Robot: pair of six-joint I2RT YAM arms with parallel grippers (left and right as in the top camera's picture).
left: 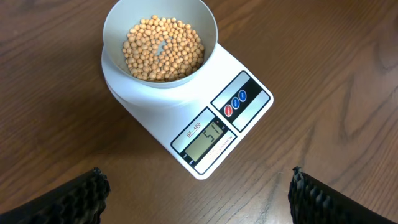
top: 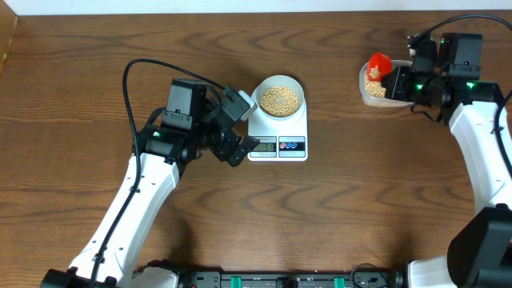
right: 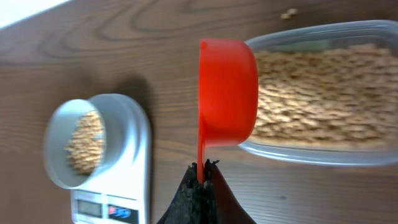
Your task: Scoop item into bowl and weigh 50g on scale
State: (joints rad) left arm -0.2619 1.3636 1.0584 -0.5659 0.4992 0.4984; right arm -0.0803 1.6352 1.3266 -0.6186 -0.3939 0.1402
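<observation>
Scale [top: 298, 132] lengthwise front-back, display [top: 266, 146] toward robot

Dark brown wood-grain table [top: 72, 88]

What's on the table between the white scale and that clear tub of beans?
Nothing: the overhead view shows bare tabletop between the scale and the tub. The red scoop, held by the right gripper, hangs over the tub itself.
</observation>
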